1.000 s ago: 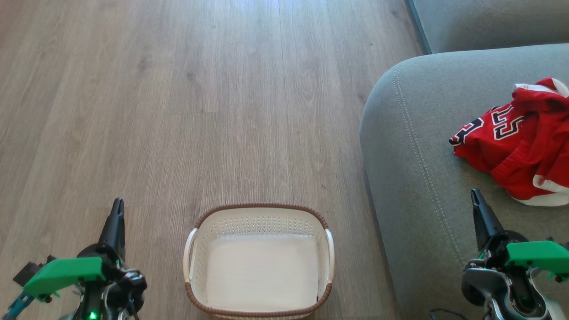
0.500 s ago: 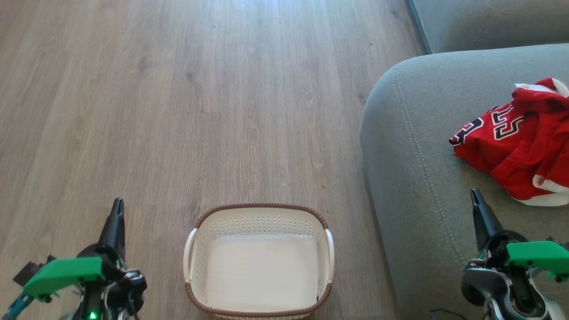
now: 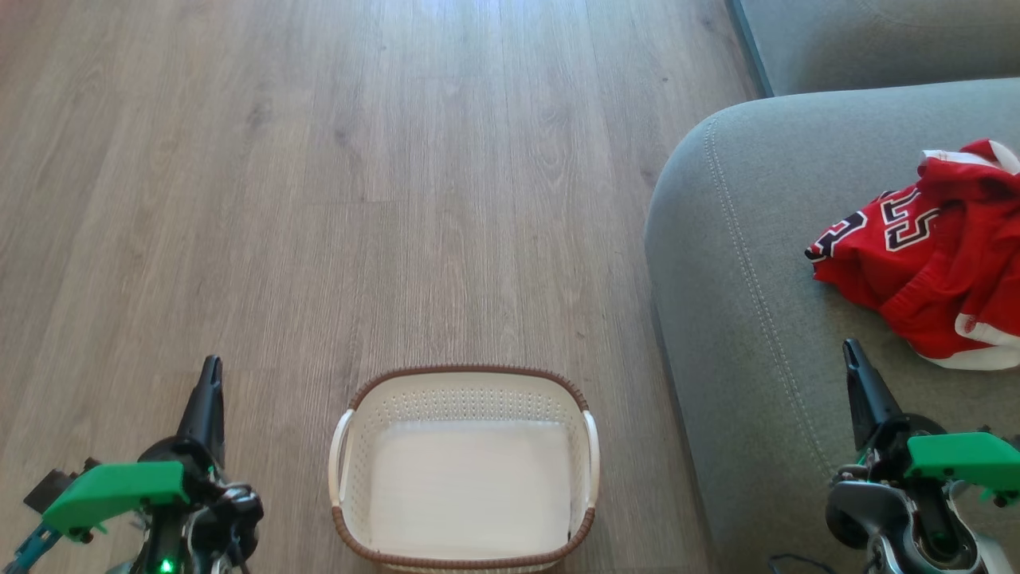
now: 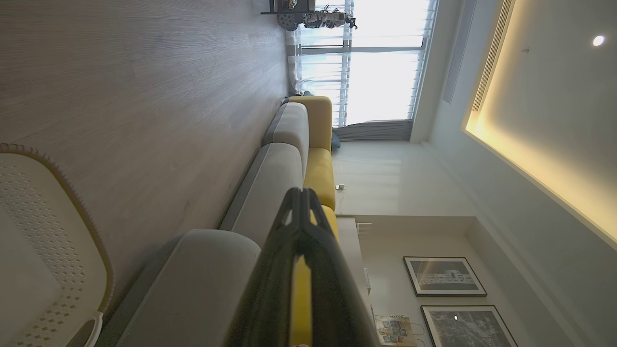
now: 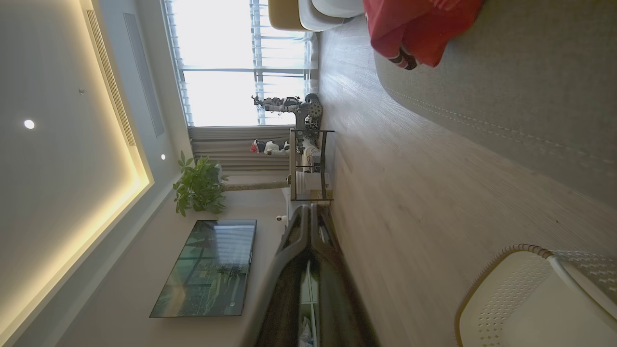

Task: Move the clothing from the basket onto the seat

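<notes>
My left claw (image 3: 210,368) hangs over the pale wood-plank floor (image 3: 319,199), its two dark fingers pressed together and gripping nothing. My right claw (image 3: 853,351) is closed the same way and empty, above the front of the large grey-green fabric sofa cushion (image 3: 741,263). The crumpled red sports clothing (image 3: 924,271), white-trimmed with black lettering, lies on that cushion, near my right fingertips but apart from them. Between my arms the small white perforated plastic basket (image 3: 466,370) with a brown woven-look rim stands on the floor, its bottom bare.
</notes>
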{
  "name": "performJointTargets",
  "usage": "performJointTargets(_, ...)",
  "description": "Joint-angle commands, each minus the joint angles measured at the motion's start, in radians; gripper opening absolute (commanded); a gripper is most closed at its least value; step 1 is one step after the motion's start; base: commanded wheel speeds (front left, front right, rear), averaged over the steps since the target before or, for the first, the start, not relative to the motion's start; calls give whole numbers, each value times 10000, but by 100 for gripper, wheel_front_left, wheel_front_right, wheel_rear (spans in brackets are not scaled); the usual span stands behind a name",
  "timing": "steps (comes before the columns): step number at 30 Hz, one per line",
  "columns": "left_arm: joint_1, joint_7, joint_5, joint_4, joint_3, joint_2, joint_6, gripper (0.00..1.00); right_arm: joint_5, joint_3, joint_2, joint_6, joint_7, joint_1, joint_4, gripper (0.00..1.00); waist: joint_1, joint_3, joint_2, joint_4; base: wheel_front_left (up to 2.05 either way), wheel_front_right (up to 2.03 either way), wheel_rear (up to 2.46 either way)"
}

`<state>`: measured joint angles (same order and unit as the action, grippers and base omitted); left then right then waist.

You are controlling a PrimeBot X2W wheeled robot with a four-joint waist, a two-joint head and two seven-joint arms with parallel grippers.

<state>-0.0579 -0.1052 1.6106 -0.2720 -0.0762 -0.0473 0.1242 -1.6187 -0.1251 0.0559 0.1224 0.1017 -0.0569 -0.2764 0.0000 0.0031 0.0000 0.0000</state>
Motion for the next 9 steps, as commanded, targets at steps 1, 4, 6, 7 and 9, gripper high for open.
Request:
performJointTargets(1,-501,-71,-11,268,-364,-46,65,0,55,169,-11,83,70,-505,319,0,0,0,0,0,0,0,0)
performJointTargets(4,-501,-72,-12,268,-365,-45,65,0,57,166,-13,83,72,-505,319,0,0,0,0,0,0,0,0)
performJointTargets(6,-501,-72,-12,268,-366,-44,65,0,59,164,-14,83,74,-505,319,0,0,0,0,0,0,0,0)
performJointTargets(7,-501,-73,-12,268,-366,-44,65,0,60,163,-15,83,75,-505,319,0,0,0,0,0,0,0,0)
performJointTargets(9,-501,-73,-13,268,-366,-44,65,0,60,162,-15,83,75,-505,319,0,0,0,0,0,0,0,0)
